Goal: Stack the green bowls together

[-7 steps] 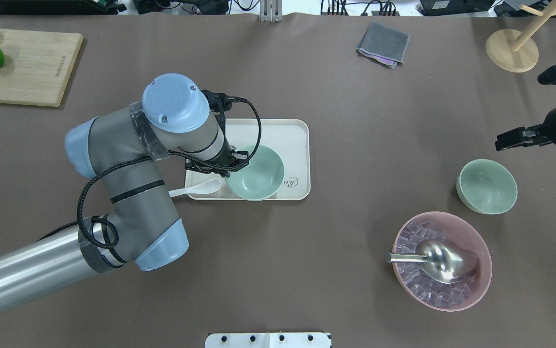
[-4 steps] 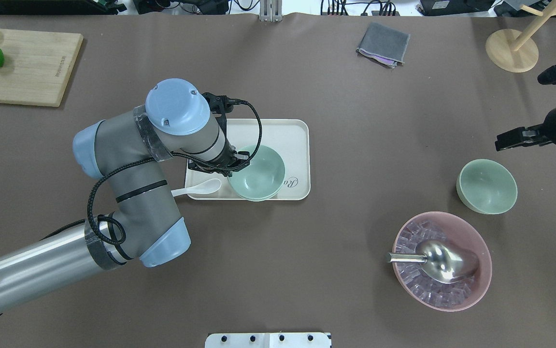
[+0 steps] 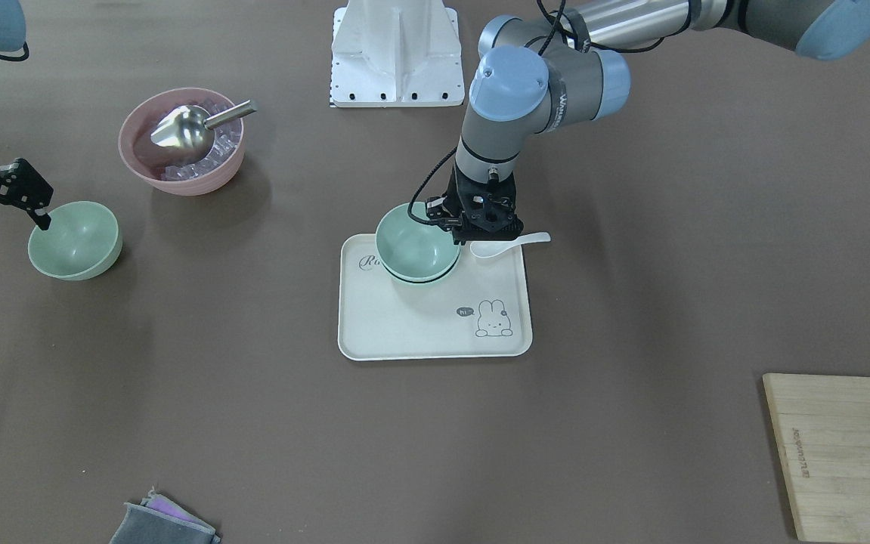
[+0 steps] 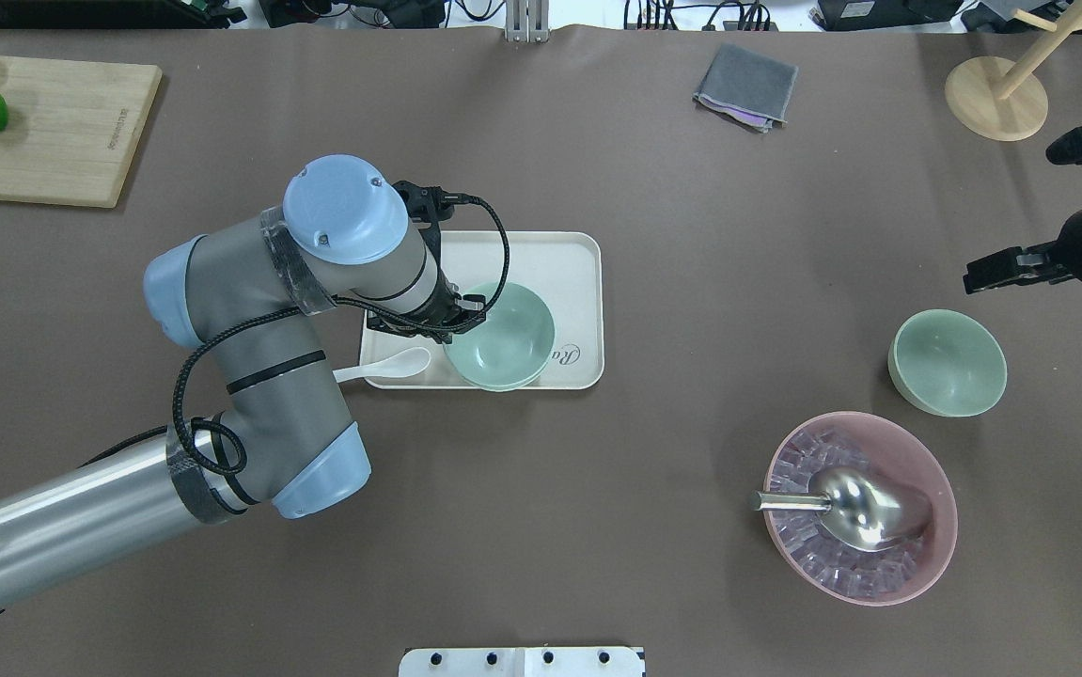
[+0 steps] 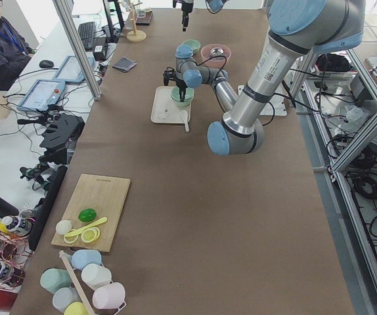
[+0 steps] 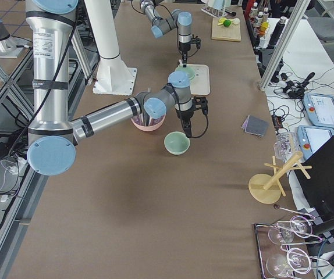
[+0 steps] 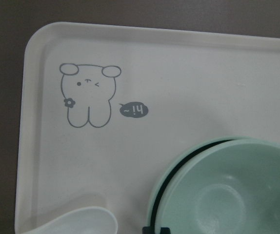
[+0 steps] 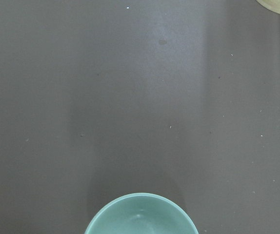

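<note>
Two green bowls [image 4: 501, 337] sit nested on the white tray [image 4: 559, 259], the upper one slightly off-centre in the lower one in the left wrist view [image 7: 228, 195]. My left gripper [image 3: 474, 229] is shut on the upper bowl's rim, on the side nearest the white spoon. A third green bowl [image 4: 947, 362] stands alone on the table at the right, and shows in the front view [image 3: 75, 240] and the right wrist view [image 8: 141, 217]. My right gripper [image 3: 4, 224] is open and empty, hanging just above and beside that bowl.
A white spoon [image 4: 388, 365] lies over the tray's corner by my left gripper. A pink bowl [image 4: 917, 564] with ice and a metal scoop stands near the lone green bowl. A cutting board [image 4: 52, 127], a grey cloth [image 4: 747, 85] and a wooden stand [image 4: 996, 99] lie along the far side.
My left arm has barely moved, holding its green bowl in the bowl on the tray. The right arm and the lone bowl have not moved.
</note>
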Robot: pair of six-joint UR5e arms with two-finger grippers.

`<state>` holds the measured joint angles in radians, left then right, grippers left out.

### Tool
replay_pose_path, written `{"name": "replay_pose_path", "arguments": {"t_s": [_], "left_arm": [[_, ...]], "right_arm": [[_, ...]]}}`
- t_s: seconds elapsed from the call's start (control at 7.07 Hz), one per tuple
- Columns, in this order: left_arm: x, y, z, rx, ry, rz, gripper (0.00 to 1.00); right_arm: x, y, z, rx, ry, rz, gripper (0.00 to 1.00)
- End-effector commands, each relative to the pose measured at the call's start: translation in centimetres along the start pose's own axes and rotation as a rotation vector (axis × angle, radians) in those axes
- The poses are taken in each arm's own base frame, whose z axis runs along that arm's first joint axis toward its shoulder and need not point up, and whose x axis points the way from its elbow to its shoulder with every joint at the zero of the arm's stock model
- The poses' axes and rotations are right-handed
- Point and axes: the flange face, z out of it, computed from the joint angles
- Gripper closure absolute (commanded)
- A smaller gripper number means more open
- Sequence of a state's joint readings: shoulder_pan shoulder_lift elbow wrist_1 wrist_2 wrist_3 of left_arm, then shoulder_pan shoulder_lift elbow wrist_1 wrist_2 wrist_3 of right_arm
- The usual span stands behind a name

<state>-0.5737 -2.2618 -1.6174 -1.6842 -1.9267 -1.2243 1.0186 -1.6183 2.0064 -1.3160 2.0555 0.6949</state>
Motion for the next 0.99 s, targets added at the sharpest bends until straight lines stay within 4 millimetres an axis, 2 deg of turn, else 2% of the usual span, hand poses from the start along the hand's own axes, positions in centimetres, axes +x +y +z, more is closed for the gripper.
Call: {"name": "replay_pose_path", "arguments": {"t_s": [0.0, 0.85], "left_arm": [[-0.24, 0.00, 0.23, -0.001, -0.004, 0.000, 1.00], [-0.20, -0.14, 0.84, 0.006, 0.021, 0.008, 1.00]], "right_arm": [[0.00, 0.00, 0.00, 0.000, 0.000, 0.000, 0.00], [0.00, 0.00, 0.00, 0.000, 0.000, 0.000, 0.00]]}}
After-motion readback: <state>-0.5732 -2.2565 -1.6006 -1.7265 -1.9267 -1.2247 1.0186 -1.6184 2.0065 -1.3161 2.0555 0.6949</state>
